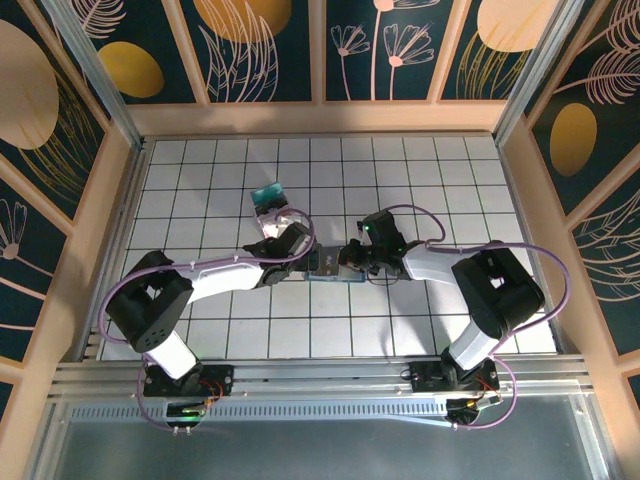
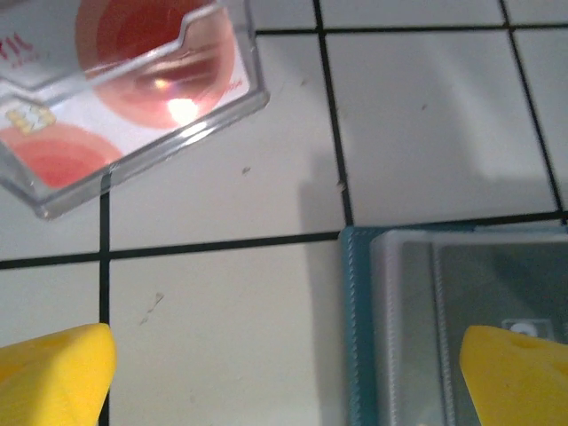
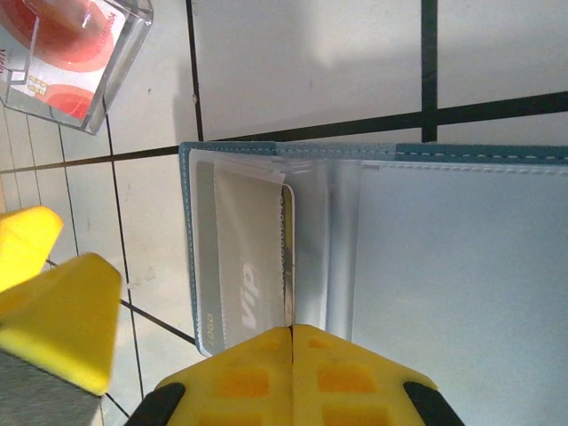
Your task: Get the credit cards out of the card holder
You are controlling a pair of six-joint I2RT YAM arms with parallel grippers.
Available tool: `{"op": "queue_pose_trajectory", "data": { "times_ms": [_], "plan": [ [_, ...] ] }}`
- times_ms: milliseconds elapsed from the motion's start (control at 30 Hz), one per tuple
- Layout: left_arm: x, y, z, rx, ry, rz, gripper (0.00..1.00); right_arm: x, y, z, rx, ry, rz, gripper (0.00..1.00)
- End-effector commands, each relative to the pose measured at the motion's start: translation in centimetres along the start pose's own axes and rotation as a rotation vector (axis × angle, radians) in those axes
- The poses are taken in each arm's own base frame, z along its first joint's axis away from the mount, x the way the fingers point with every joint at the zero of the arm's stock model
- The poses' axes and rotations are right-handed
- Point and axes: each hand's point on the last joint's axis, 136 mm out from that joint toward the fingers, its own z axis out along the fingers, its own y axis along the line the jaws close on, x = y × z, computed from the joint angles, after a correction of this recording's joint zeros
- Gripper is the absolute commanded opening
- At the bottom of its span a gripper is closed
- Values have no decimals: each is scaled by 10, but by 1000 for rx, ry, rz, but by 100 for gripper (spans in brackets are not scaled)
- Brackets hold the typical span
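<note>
The card holder (image 3: 461,266) lies open and flat on the tiled table (image 2: 426,115) between the two arms, its long axis running left to right across them. A grey card (image 3: 238,266) sits in the clear pocket of the half toward the left arm, its long side parallel to the fold. The other half looks empty.

The right gripper (image 3: 293,355) has its fingers pressed together over the holder's edge at the fold, just beside that card. I cannot tell whether it pins the holder down or only touches it.

The left gripper (image 2: 284,373) hangs spread wide and holds nothing. It straddles the holder's outer edge, with one finger above the pocket and the other above bare tile. The left arm is therefore the nearer one to the card, and I judge that the pull falls to it.

Farther off, a red-pink card (image 2: 133,80) in a clear case (image 2: 226,111) and a teal card (image 1: 268,192) lie outside the holder.
</note>
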Motion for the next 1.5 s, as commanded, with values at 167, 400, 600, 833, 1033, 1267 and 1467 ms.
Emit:
{"op": "queue_pose_trajectory", "data": {
  "times_ms": [167, 400, 600, 833, 1033, 1267, 1467],
  "plan": [
    [6, -14, 12, 31, 28, 35, 99, -5, 5, -7, -18, -23, -2, 6],
    [28, -4, 27, -11, 93, 69, 99, -6, 8, -8, -30, -25, -3, 8],
    [41, 4, 30, -39, 126, 91, 99, -5, 12, -7, -60, -27, -3, 14],
    [48, 10, 31, -52, 145, 90, 99, -9, 17, -9, -94, -37, 4, 14],
    [49, 10, 31, -52, 148, 87, 99, -10, 12, -8, -73, -42, 18, 14],
    [50, 9, 32, -51, 154, 90, 99, -8, -1, -4, -24, -37, 35, 22],
    [52, 10, 34, -53, 161, 89, 99, -8, -1, 0, -34, -34, 38, 25]
  ]
}}
